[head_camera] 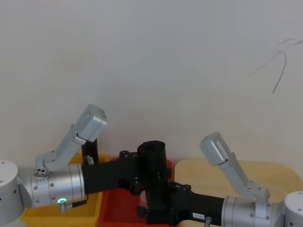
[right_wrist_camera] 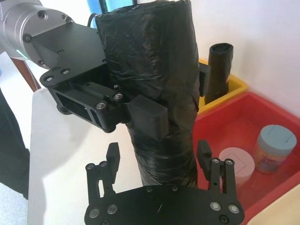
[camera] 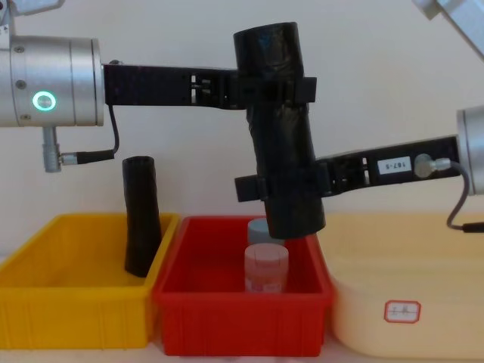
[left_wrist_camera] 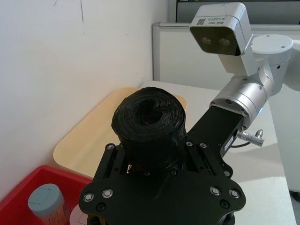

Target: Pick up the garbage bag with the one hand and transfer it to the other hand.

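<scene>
Fingers (right_wrist_camera: 147, 117) of the left gripper (camera: 291, 89) are clamping the upper part of the garbage bag (camera: 276, 144), one pad pressing on each side of the roll. Fingers (right_wrist_camera: 112, 159) of the right gripper (right_wrist_camera: 158, 154) are straddling its lower part, spread a little wider than the roll, with a slim gap showing beside one of them in the right wrist view. The garbage bag is hanging nearly upright in the air, its top leaning slightly toward the robot's left and its bottom end hovering just above the red bin (camera: 242, 318).

The left arm's silver wrist with the glowing green ring (camera: 44, 100) is reaching in from the left. The right arm, carrying a small white label (camera: 393, 164), is coming in lower from the right.

Two jars are sitting in the red bin, one (camera: 266, 272) in front of the other (camera: 261, 229). A slimmer black roll (camera: 141, 215) is leaning in the yellow bin (camera: 68, 318) to the left. A cream tray (camera: 408, 302) is lying to the right.
</scene>
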You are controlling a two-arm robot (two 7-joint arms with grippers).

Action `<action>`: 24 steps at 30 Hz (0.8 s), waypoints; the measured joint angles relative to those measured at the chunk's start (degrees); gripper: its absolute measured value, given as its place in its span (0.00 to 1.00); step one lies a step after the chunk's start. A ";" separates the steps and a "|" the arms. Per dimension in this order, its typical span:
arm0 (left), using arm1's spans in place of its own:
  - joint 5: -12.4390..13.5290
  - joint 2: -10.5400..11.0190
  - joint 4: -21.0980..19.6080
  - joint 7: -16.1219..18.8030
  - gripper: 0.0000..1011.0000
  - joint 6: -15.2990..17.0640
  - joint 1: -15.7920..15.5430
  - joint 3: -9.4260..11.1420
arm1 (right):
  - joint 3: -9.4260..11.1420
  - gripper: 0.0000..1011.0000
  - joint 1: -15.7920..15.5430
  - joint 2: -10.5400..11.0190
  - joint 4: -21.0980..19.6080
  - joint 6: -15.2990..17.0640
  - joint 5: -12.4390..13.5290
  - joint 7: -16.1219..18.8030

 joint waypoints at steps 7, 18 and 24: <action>0.00 0.00 0.00 0.00 0.46 0.00 0.00 0.00 | -0.83 0.99 0.72 -0.48 0.88 0.06 0.35 0.32; 0.00 0.00 0.00 0.00 0.46 0.00 0.00 0.00 | -1.48 0.81 1.29 -0.81 1.54 0.29 0.75 0.51; 0.00 0.00 0.00 -0.01 0.46 0.00 0.00 0.00 | -1.64 0.65 1.41 -0.91 1.68 0.36 0.83 0.57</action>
